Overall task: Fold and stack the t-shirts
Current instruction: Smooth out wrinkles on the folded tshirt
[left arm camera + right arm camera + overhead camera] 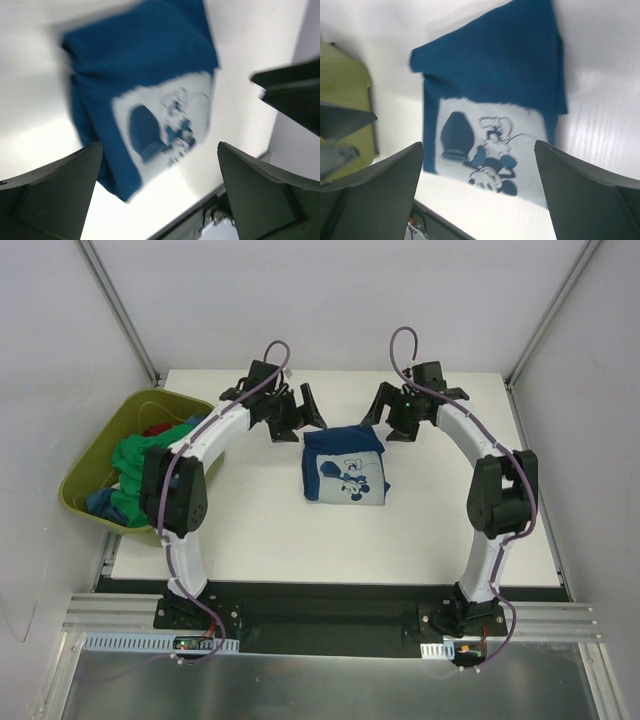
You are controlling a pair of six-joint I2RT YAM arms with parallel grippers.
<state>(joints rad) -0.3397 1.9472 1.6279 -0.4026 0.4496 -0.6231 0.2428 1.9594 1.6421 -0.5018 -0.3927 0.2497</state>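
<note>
Navy t-shirt (345,468): lies folded into a compact rectangle at mid-table, print side up, far edge between the two grippers.
Left gripper (298,418): jaws spread wide, nothing between them; hangs just off the shirt's far-left corner, apart from the cloth.
Right gripper (390,418): likewise wide apart and empty, just off the far-right corner.
Other t-shirts (135,465): green, blue and red cloth heaped in the olive tub (85,480) at the table's (250,530) left edge, unfolded.
Fold quality: edges look fairly square; the near-right corner sits slightly skewed.
Step in hand, as judged: this fold is not yet complete; the navy shirt is to be gripped next.
Method advised: once this fold is complete, lift both arms straight up so no finger drags the folded cloth. Take a single garment by one edge, not the tangle. Spread it flat on bare table, well apart from the navy shirt, before folding.
Risk: a snagged second shirt could pull the tub or sweep the finished fold.
</note>
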